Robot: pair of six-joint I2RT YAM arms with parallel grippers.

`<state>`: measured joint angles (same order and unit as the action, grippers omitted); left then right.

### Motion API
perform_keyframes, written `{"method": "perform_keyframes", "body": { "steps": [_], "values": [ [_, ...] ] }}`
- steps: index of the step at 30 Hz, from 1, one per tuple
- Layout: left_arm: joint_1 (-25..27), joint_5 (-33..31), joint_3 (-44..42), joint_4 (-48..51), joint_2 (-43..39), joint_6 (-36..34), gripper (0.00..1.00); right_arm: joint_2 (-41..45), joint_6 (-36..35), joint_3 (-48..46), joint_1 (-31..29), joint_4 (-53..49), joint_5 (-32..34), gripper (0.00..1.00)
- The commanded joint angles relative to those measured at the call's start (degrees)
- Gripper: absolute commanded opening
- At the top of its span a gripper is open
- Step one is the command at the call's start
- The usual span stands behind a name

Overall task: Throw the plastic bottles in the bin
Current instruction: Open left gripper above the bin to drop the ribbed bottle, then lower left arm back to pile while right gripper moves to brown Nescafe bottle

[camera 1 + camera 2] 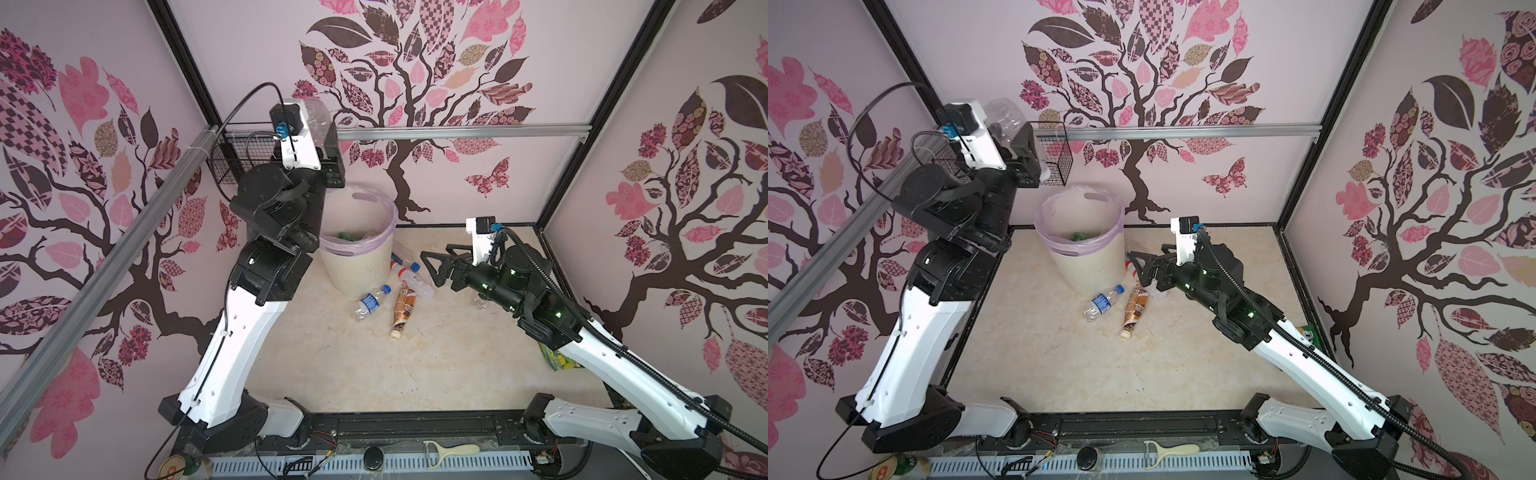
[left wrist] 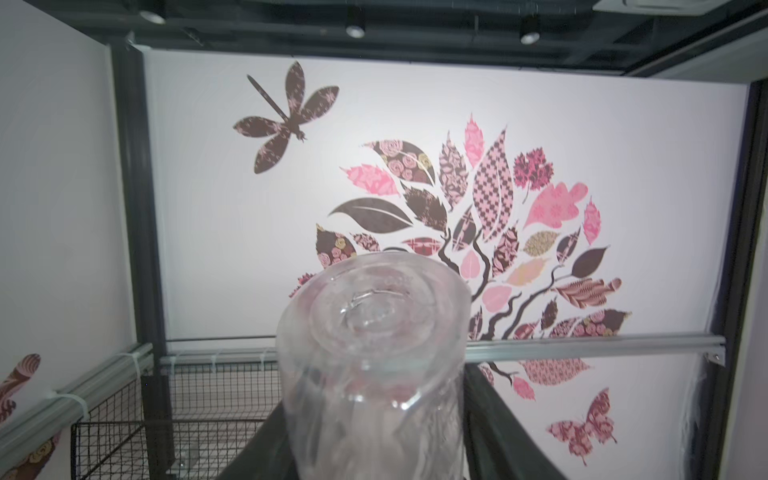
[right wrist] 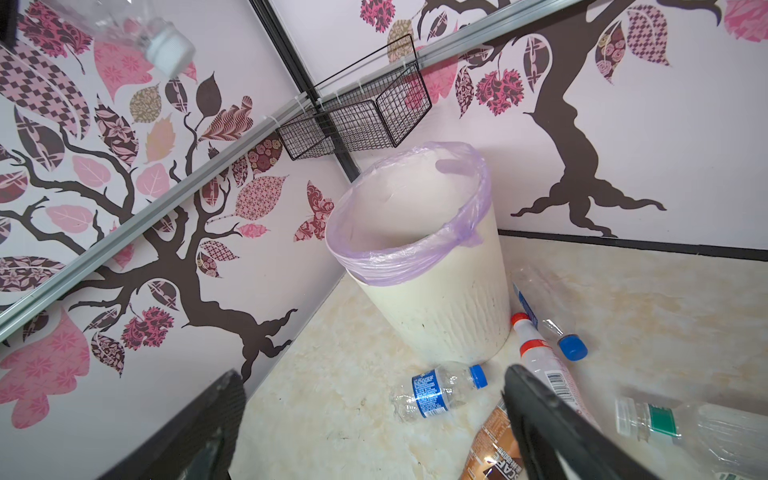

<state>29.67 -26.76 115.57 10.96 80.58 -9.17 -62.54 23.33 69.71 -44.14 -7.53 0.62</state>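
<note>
Left wrist view: my left jaws clamp a clear bottle (image 2: 370, 374), base up, held high near the bin (image 1: 357, 270); not dropped yet. Right jaws wide open, empty, high over the desk (image 1: 374, 374). A green item (image 1: 347, 237) lies in the bin. At least five bottles (image 1: 370, 303) are left on the desk beside it.

The bin (image 3: 436, 316) is ribbed cream, its bag (image 3: 395, 259) lilac, one bottle (image 2: 370, 353) clear.
</note>
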Motion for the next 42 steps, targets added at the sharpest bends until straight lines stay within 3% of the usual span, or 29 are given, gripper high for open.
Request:
{"method": "perform_keyframes", "body": {
  "steps": [1, 4, 9, 21, 25, 33, 42],
  "values": [
    [-3.98, 1.56, -3.51, 0.48, 5.13, 3.30, 0.55, -1.04, 0.81, -0.26, -0.30, 1.11, -0.62, 0.99],
    [-6.22, 2.77, -7.33, 5.62, 9.23, 9.10, 0.61, -1.11, 1.10, -0.34, -0.30, 0.88, -1.04, 0.99],
    [-6.29, 8.31, -7.81, 13.19, 11.73, 14.56, 0.98, -0.21, 0.49, -1.07, -0.24, 0.07, -0.32, 0.99],
    [-2.39, 12.44, -7.83, 15.49, 4.10, 19.37, 0.98, 1.52, 0.92, -4.68, -0.29, 0.28, 2.01, 1.00],
    [0.84, 13.15, -12.74, 15.40, 0.53, 21.13, 0.99, 2.38, 1.19, -6.49, -0.20, -1.11, 4.66, 0.99],
    [2.33, 21.16, -27.15, 15.27, -6.82, 32.49, 0.98, 3.91, 2.31, -12.29, 0.05, -3.68, 8.91, 1.00],
    [2.50, 22.29, -42.69, 17.00, -15.55, 37.42, 0.98, -0.56, 7.08, -21.25, 0.40, -1.67, 9.04, 1.00]
  ]
}}
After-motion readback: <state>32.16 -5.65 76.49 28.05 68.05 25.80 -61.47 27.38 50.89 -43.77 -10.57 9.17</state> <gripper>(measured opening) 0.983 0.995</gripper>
